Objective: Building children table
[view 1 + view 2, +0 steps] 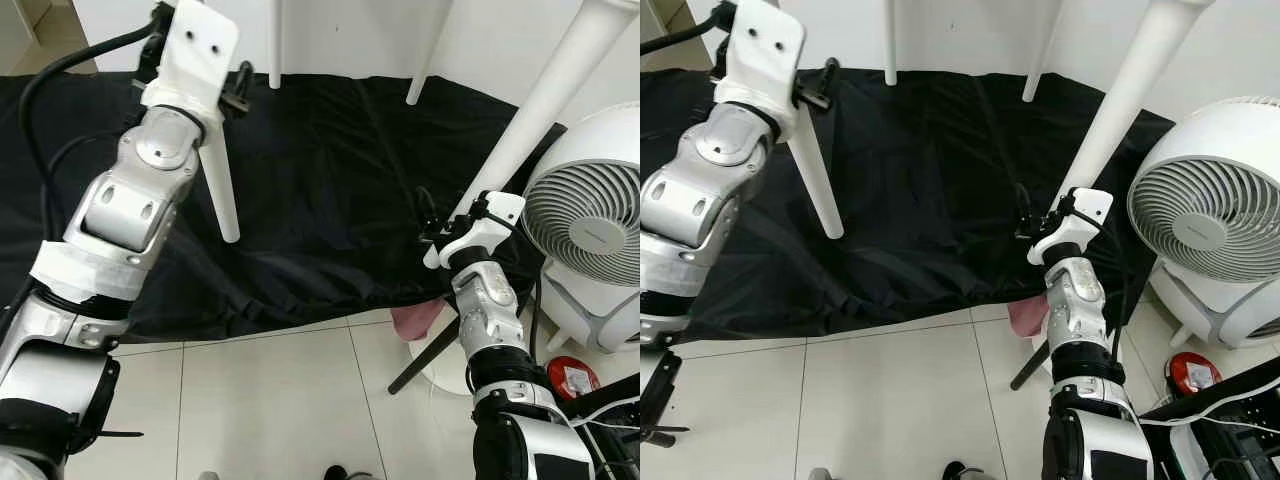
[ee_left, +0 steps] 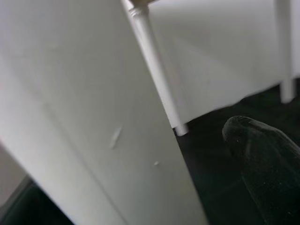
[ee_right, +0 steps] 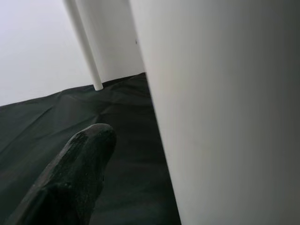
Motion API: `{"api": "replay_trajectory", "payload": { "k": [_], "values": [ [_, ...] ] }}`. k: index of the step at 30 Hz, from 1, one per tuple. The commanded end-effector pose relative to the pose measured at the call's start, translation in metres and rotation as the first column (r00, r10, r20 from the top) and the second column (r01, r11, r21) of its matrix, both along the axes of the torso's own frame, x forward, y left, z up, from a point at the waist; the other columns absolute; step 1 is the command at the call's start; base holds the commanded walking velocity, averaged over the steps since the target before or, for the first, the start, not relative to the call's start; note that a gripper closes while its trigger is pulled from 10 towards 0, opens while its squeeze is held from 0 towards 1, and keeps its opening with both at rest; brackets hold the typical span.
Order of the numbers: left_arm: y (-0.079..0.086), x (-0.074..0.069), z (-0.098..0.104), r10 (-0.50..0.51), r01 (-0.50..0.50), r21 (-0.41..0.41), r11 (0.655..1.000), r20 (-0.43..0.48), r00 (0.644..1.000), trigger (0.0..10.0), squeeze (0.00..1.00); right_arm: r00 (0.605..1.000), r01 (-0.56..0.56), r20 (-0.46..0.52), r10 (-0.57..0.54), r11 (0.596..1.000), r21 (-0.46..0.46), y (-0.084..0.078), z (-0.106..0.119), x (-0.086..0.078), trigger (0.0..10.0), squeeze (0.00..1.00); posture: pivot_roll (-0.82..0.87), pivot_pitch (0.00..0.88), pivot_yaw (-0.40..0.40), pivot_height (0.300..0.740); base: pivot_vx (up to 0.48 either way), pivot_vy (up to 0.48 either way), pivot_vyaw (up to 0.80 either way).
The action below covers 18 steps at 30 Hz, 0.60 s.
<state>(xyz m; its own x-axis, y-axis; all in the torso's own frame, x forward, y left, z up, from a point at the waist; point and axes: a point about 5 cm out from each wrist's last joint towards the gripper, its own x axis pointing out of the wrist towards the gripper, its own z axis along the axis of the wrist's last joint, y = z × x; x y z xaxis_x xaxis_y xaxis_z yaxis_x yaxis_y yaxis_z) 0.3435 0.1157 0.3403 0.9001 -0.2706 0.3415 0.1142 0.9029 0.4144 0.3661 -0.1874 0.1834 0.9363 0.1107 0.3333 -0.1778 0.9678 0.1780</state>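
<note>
White fan (image 1: 590,215) beside right pincer (image 1: 440,235); black cloth (image 1: 330,190) underneath.

Close view of a thick white table leg (image 3: 225,117) beside one black finger (image 3: 75,178), over black cloth (image 3: 122,122), with a thinner white leg (image 3: 84,47) standing farther back

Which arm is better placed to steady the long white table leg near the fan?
Right, probably. The right gripper is already at the long white tapered table leg beside the white round fan; the left gripper is across the black cloth at another white leg.
</note>
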Motion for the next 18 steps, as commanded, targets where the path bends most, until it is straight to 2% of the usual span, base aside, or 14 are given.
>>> {"api": "replay_trajectory", "payload": {
  "k": [1,2,3,5,6,9,11,13,16,18],
  "values": [
    [-0.017,-0.006,-0.01,-0.112,0.113,0.013,0.993,-0.047,0.993,10.0,0.0,0.997,-0.067,-0.05,0.066,0.998,-0.012,0.014,-0.012,0.0,10.0,0.0,0.15,0.11,-0.043,0.74,0.0,0.0,0.0],
    [-0.023,-0.008,-0.019,-0.171,0.169,-0.033,0.985,-0.087,0.981,10.0,0.0,0.996,-0.081,-0.049,0.08,0.997,-0.013,0.017,-0.011,0.0,10.0,0.0,0.15,0.113,-0.046,0.74,0.0,0.0,0.0],
    [-0.023,-0.008,-0.019,-0.171,0.169,-0.033,0.985,-0.087,0.981,10.0,0.0,0.996,-0.081,-0.049,0.08,0.997,-0.013,0.017,-0.011,0.0,10.0,0.0,0.15,0.113,-0.046,0.74,0.0,0.0,0.0],
    [-0.024,-0.01,-0.031,-0.216,0.197,-0.133,0.971,-0.145,0.966,10.0,0.0,0.995,-0.089,-0.047,0.088,0.996,-0.015,0.018,-0.011,0.0,10.0,0.0,0.15,0.114,-0.045,0.74,0.0,0.0,0.0],
    [-0.022,-0.012,-0.039,-0.243,0.207,-0.212,0.955,-0.161,0.957,10.0,0.0,0.995,-0.09,-0.045,0.089,0.996,-0.016,0.017,-0.011,-0.001,10.0,0.0,0.15,0.117,-0.045,0.74,0.0,0.0,0.0],
    [-0.016,-0.018,-0.052,-0.283,0.212,-0.342,0.916,-0.174,0.943,10.0,0.0,0.995,-0.092,-0.039,0.091,0.996,-0.016,0.015,-0.011,-0.002,10.0,0.0,0.15,0.117,-0.045,0.74,0.0,0.0,0.0],
    [-0.012,-0.022,-0.065,-0.255,0.183,-0.336,0.924,-0.185,0.949,10.0,0.0,0.995,-0.087,-0.039,0.087,0.996,-0.015,0.014,-0.011,-0.003,10.0,0.0,0.15,0.128,-0.05,0.74,0.0,0.0,0.0],
    [-0.011,-0.022,-0.068,-0.246,0.175,-0.329,0.928,-0.188,0.951,10.0,0.0,0.996,-0.086,-0.04,0.085,0.996,-0.015,0.013,-0.011,-0.003,10.0,0.0,0.15,0.128,-0.05,0.74,0.0,0.0,0.0],
    [0.0,-0.027,-0.095,-0.149,0.081,-0.27,0.96,-0.241,0.959,10.0,0.0,0.995,-0.093,-0.033,0.092,0.996,-0.013,0.015,-0.009,-0.002,10.0,0.0,0.15,0.134,-0.05,0.74,0.0,0.0,0.0],
    [0.002,-0.029,-0.1,-0.136,0.068,-0.261,0.963,-0.251,0.959,10.0,0.0,0.995,-0.094,-0.031,0.094,0.995,-0.013,0.015,-0.009,-0.002,10.0,0.0,0.16,0.137,-0.051,0.74,0.0,0.0,0.0]
  ]
}}
